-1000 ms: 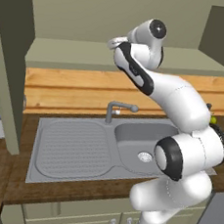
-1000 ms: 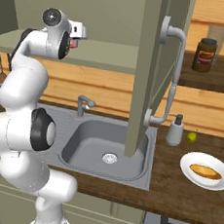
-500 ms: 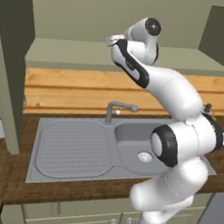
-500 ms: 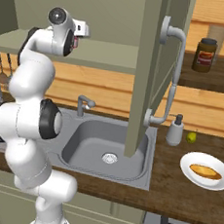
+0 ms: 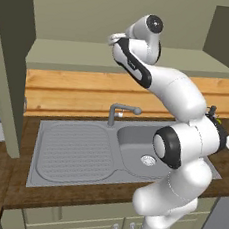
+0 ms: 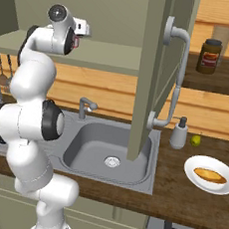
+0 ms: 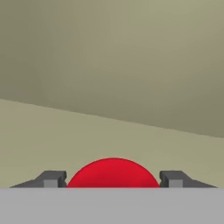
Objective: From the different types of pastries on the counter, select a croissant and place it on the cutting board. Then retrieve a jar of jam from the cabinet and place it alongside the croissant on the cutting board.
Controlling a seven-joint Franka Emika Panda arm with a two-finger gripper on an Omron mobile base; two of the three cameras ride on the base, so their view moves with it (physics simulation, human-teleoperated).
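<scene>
Olive cabinet shelf point(image 7: 52, 131) ahead; gripper point(image 7: 113, 179) clamped on red-lidded jam jar point(image 7: 113, 174), sink point(image 5: 132, 149) below

Red round object point(image 7: 113, 174) between dark grey fingertips point(image 7: 52, 178), olive-green cabinet shelf point(image 7: 87, 135) beyond them, dark-lidded brown jar point(image 6: 209, 57) with red label, grey sink point(image 5: 97, 147), white plate point(image 6: 195, 176)

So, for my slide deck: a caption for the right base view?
Arm raised into the open cabinet, gripper at shelf height; jar on the right shelf, pastry plate on counter.
</scene>
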